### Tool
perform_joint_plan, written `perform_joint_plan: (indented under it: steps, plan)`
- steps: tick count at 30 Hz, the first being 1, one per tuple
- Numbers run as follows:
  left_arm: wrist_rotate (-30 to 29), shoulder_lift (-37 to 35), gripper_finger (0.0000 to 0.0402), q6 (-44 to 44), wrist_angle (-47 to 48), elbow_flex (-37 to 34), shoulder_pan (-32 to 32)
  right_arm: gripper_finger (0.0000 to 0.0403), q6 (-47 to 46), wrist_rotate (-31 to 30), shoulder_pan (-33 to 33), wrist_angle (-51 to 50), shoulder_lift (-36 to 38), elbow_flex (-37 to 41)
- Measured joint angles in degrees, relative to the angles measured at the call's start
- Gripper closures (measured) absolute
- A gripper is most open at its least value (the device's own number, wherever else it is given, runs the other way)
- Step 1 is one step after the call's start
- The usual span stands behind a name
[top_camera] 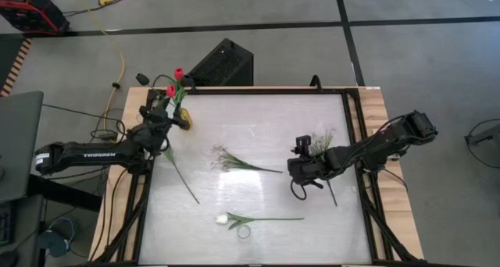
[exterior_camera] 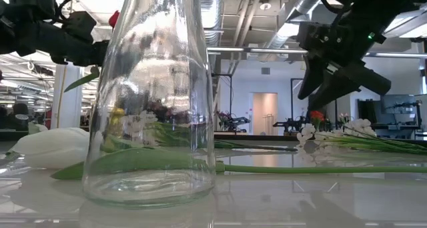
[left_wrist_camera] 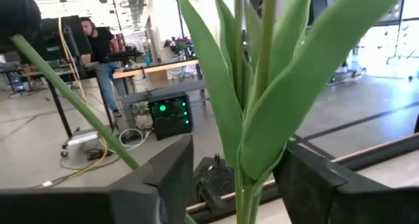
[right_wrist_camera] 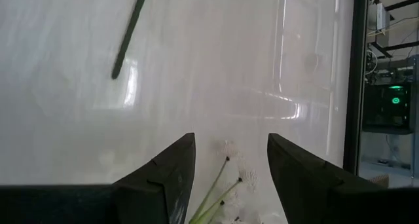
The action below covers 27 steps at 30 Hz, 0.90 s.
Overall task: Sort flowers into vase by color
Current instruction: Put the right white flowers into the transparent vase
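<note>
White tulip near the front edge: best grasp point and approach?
Grip the bare green stem mid-length, right of the leaves, coming straight down with fingers across it. The white tulip lies flat, stem running rightward; a clear glass vase stands just beside the bloom, so avoid that end.

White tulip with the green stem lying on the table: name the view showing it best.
High view: the white tulip shows whole, bloom to stem end. Low view shows its bloom close, stem partly behind the glass vase. Wrist views miss it.
</note>
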<state>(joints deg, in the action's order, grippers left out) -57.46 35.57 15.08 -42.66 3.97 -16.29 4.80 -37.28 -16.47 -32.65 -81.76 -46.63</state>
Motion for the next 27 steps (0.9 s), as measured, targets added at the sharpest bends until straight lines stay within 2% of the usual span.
perform_joint_plan:
  steps: [6, 9, 15, 19, 24, 27]
  plan:
    - [-9.44, 0.0, 0.019, 1.13, 1.85, 0.0, 7.78, 0.0188, 1.19, 0.07, 0.0, -0.84, 0.0, 0.0]
    - [-12.28, 0.01, 0.0188, -0.78, 3.9, 0.0, 11.31, 0.0188, 1.95, 1.36, 0.02, -0.82, 0.0, 0.0]
    - [-12.73, 0.0, 0.0188, -6.33, 4.86, 0.0, 17.04, 0.0188, 1.81, 8.7, 1.71, -0.87, 0.0, -2.27]
    - [-13.09, 0.02, 0.0188, -9.11, 7.6, 0.0, 20.68, 0.0188, 1.25, 9.09, 1.84, -1.45, 0.02, -4.13]
    - [-12.95, 0.02, 0.0188, -17.17, 12.67, 0.01, 25.25, 0.0188, 1.1, 9.79, 0.75, -2.57, 0.02, -5.58]
    - [-9.38, 0.0, 0.0188, -23.68, 16.48, 0.02, 27.66, 0.0188, -0.67, 12.66, 0.33, -4.42, 0.02, -6.66]
